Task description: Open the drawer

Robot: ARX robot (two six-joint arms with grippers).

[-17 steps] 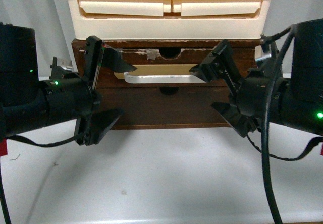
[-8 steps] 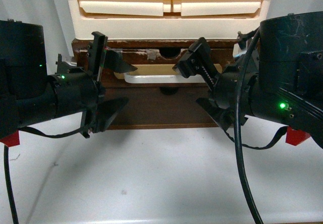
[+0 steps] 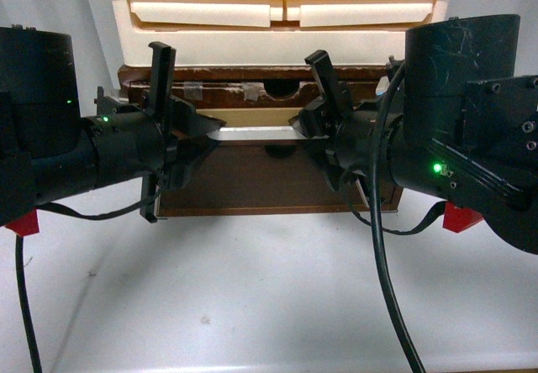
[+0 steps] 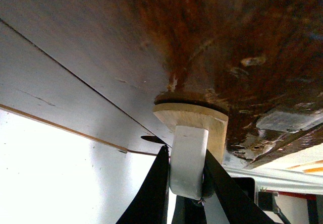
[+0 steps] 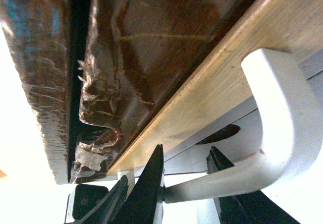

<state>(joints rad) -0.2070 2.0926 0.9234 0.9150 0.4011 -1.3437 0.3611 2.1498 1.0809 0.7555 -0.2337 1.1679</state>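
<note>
Your left gripper (image 4: 186, 152) is clenched on the handle (image 4: 187, 176). Its two black fingers (image 4: 151, 193) press against opposite sides of the white bar's end post, just below the tan oval plate (image 4: 194, 120). Your right gripper (image 5: 186, 151) straddles the same bar near its other bend, one finger on each side. From the wrist view you cannot tell whether it bites or only flanks the bar.

In the front view the arms meet at the handle from either side, and the bare middle of the bar shows between them. The drawer (image 3: 223, 102) is the upper dark brown front, directly under the cream plastic drawers (image 3: 286, 12) and above a plain brown panel (image 3: 269, 184). The whole stack stands at the back of the white table (image 3: 252, 289).

The drawer's top edge is chipped, with a round notch (image 3: 282, 90) and a patch of tape (image 3: 252, 92) beside it. The right wrist view shows a narrow dark gap along that ragged edge.

A green light (image 3: 436, 169) glows on each arm. The red tabs (image 3: 461, 217) beneath them are too small to read.
</note>
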